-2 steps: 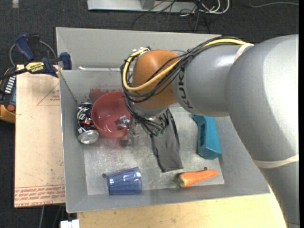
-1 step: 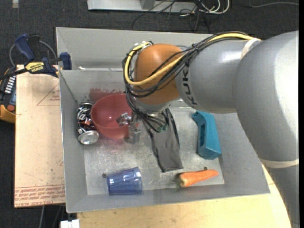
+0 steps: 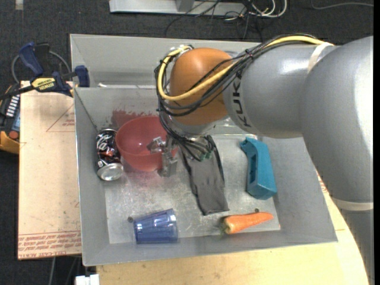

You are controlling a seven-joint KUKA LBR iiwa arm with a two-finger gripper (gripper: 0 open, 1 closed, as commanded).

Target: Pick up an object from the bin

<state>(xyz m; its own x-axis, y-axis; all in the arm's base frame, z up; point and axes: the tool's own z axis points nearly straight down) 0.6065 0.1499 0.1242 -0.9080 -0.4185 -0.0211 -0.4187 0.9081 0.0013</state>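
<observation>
My pincer is low in the bin, right at the near rim of the red bowl, which sits just to its left as the camera sees it. I cannot tell whether the pincer is apart or together, nor whether it touches the rim or only stands beside it. Nothing looks lifted: every thing rests on the bin floor. So I judge the task barely begun, with the gripping, the raising and the carrying clear all left to do.

Beyond the bowl from my pincer lies a dark drinks can on its side, touching the bowl. Just to the pincer's right a dark grey cloth strip runs toward the camera. Further right lies a teal handle-shaped piece. Toward the camera, well apart from me, lie a blue cup on its side and a carrot.

The only writing I can read is "KUKA" on my own arm. The can's red and white label is not legible.
</observation>
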